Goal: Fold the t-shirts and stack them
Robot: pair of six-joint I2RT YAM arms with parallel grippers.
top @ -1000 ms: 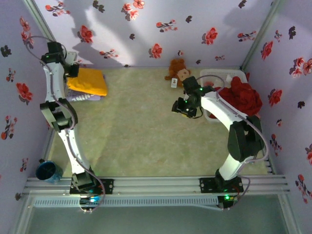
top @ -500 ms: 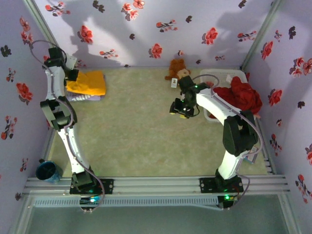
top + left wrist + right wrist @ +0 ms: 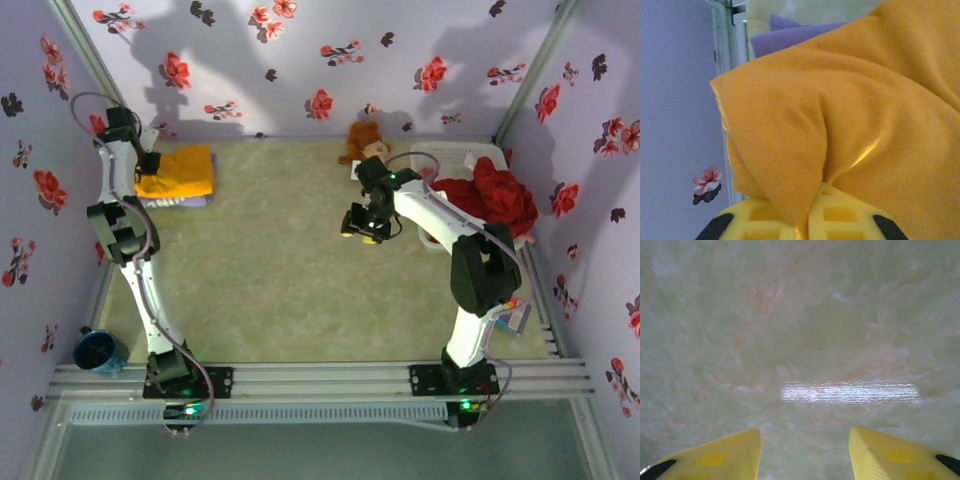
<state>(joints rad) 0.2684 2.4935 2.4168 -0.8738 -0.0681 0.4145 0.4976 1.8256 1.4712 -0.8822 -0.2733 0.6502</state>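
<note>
Top view: the orange t-shirt (image 3: 182,170) lies folded into a soft rectangle in the far-left corner of the tabletop (image 3: 280,290). It rests on the lavender t-shirt (image 3: 178,201), whose edge peeks out on the near side. The stack's long axis runs left to right. The left claw (image 3: 146,160) sits at the stack's left end, touching orange cloth, so the left arm is by far the nearer. The right claw (image 3: 364,224) hangs well apart, near a brown plush toy (image 3: 364,140) and a white basket (image 3: 455,152) holding red cloth (image 3: 500,195).

Left wrist view: the left claw (image 3: 807,220) is clenched on a pinched ridge of matte orange knit, which billows away from the yellow pads. A lavender strip shows beyond.

Right wrist view: the right claw (image 3: 805,452) is released, its yellow fingers standing apart and grasping nothing, above glossy, pale-green marbled tabletop.
</note>
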